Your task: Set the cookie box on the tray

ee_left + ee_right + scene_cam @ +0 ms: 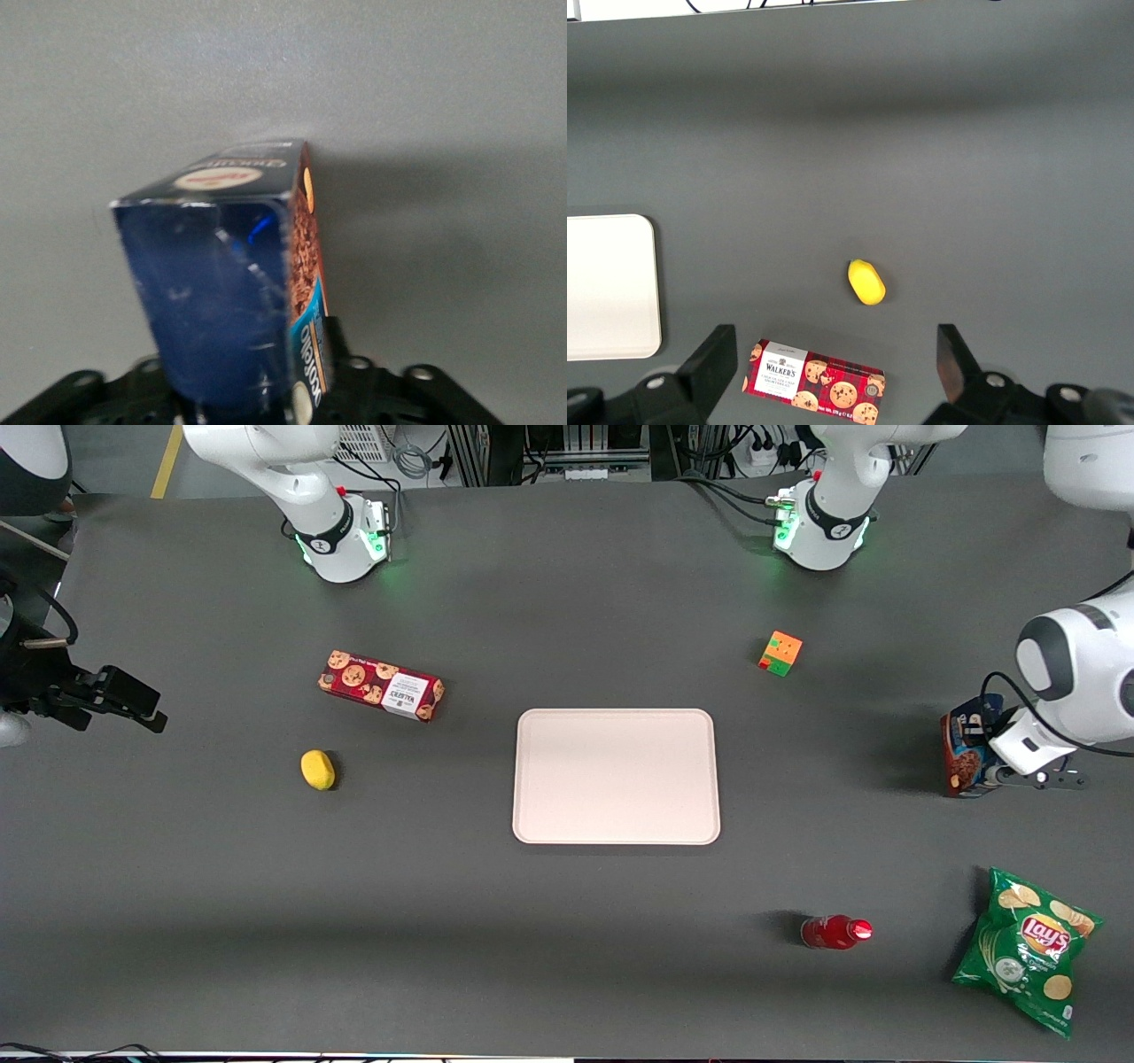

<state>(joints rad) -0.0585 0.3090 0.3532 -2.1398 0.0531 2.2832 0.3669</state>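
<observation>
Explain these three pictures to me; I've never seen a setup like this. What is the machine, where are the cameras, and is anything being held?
Two white robot arms stand at a dark table. One picture looks down from the front; the others come from cameras on each arm's wrist. The working arm's claw is shut on the cookie box, a dark blue carton seen close up from its wrist. The pale tray lies mid-table with nothing on it. Around it lie a red Walkers cookie box, a lemon, a puzzle cube, a red bottle and a Lay's chip bag.

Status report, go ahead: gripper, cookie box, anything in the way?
Gripper shut on cookie box at working arm's end of table. Tray holds nothing. No object lies between box and tray.
</observation>
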